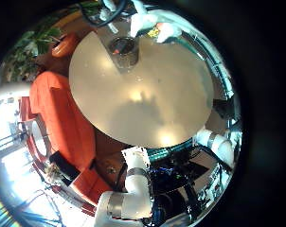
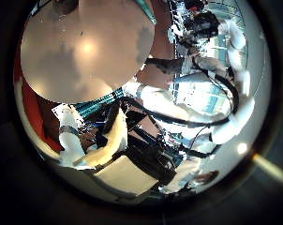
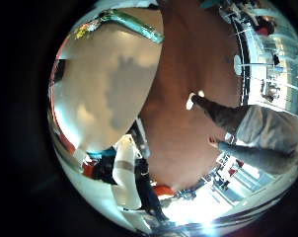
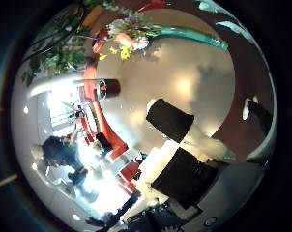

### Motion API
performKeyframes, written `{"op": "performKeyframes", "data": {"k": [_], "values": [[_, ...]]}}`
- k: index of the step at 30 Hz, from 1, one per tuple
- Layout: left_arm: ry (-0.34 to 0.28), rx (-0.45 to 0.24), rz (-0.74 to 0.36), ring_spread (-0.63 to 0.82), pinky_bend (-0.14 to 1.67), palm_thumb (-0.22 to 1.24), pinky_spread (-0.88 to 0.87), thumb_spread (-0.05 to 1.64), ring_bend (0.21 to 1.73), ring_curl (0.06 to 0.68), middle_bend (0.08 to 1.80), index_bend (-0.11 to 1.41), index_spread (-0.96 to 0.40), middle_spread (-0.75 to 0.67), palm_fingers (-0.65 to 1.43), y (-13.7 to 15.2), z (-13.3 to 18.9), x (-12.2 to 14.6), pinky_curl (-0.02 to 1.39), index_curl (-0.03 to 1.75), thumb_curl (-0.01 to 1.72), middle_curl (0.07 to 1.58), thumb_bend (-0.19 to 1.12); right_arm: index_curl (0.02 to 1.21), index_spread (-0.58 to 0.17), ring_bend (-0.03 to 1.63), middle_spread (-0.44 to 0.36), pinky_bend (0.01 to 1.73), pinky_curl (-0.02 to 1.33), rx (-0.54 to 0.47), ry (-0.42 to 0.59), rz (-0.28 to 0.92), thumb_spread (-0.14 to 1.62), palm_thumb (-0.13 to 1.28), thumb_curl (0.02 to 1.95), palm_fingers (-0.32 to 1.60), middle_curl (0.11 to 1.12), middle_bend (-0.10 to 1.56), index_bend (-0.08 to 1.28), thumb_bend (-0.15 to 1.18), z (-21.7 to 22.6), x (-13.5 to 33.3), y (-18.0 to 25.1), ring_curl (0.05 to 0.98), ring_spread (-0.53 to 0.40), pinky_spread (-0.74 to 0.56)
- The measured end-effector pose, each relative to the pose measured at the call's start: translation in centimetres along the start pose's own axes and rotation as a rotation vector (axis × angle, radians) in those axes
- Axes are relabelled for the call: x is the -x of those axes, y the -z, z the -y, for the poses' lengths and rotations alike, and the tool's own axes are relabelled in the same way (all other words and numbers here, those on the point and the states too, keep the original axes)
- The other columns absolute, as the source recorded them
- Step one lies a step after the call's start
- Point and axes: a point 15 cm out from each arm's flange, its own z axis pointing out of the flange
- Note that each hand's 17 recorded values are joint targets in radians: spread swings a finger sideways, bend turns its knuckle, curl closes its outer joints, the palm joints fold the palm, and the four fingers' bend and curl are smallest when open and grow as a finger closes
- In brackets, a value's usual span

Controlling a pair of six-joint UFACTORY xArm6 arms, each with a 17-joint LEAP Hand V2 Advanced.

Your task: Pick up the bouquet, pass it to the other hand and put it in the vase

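On the round, smooth, beige tabletop [image 1: 152,95], close to its rim, lies the bouquet of yellow, pink and white flowers with a long teal stem wrap [image 4: 136,37]. It rests flat on the wood-like surface. The right hand [image 4: 180,145] is above the tabletop and apart from the bouquet; it does not touch the bouquet. Its dark, blocky fingers [image 4: 170,118] stand out loosely and there is nothing between them, so the hand is spread and empty.

The long axis of the bouquet follows the curve of the rim. The flower heads are at the end nearer to the dark, cylindrical vase [image 4: 107,89], and the teal stem end [image 4: 199,41] points away from the vase, along the rim. In the right little finger side view the same teal stem [image 3: 129,25] shows as a thin, smooth tube, with small yellow flowers at one end.

From the left little finger side view the vase [image 1: 124,52] stands upright on the tabletop, near the rim, with its round mouth open upward. The left hand's own fingertips show just beside it there.

The left hand is well above the tabletop, since nearly the whole round top shows under it. I cannot tell how its fingers are set.
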Motion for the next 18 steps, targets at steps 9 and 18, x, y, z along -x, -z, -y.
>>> {"op": "performKeyframes", "data": {"k": [9, 18], "values": [[-0.052, 0.017, -0.021, 0.56, 0.20, 0.40, 0.53, 1.07, 0.46, 0.211, 0.19, 0.17, 0.15, 0.46, 0.08, -0.5, 0.9, 0.2, 0.33, 0.32, 0.35, 0.32, -0.02, 0.29, -0.245, 0.96, -0.070, 0.63, 0.11, 0.005, -0.092, 0.008, 1.14, 0.44, 0.37, 0.50, 0.44, 0.48, 0.17, -0.02, 3.9, -1.7, -1.5, 0.246, -0.157, 0.23], [-0.087, 0.033, -0.044, 0.57, 0.20, 0.40, 0.53, 1.07, 0.46, 0.209, 0.19, 0.17, 0.16, 0.46, 0.08, -1.1, 0.9, -0.2, 0.33, 0.32, 0.35, 0.32, -0.02, 0.33, -0.269, 0.91, -0.077, 0.65, 0.09, -0.047, -0.109, 0.000, 1.09, 0.52, 0.39, 0.39, 0.45, 0.46, 0.20, -0.01, 10.6, -3.6, -4.5, 0.245, -0.170, 0.20]]}}
